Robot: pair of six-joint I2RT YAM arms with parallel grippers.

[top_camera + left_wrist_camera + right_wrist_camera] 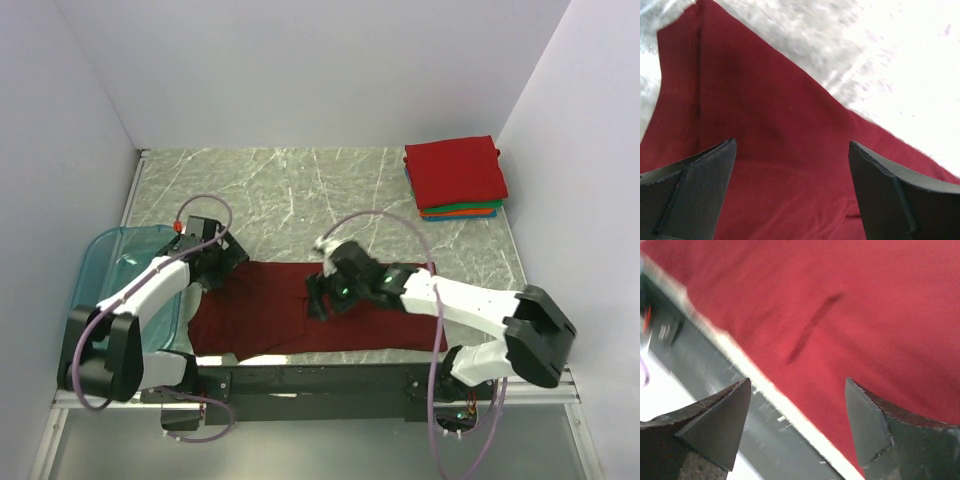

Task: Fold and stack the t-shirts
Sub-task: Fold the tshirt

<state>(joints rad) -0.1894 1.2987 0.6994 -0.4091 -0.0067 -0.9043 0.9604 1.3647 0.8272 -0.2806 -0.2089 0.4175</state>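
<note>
The dark maroon t-shirt [275, 315] lies spread flat along the near edge of the table. My left gripper [215, 272] is open over its far left corner; the cloth [770, 150] fills the gap between the jaws, untouched. My right gripper [318, 300] is open above the shirt's middle; its wrist view shows the shirt [865, 315] and its near hem beside the dark rail. A stack of folded t-shirts [455, 172], bright red on top with green, orange and blue edges below, sits at the far right corner.
A translucent teal plastic bin [110, 270] sits at the left edge beside my left arm. The black mounting rail [320, 380] runs along the near edge, also seen in the right wrist view [765, 435]. White walls enclose the grey marbled tabletop [290, 200].
</note>
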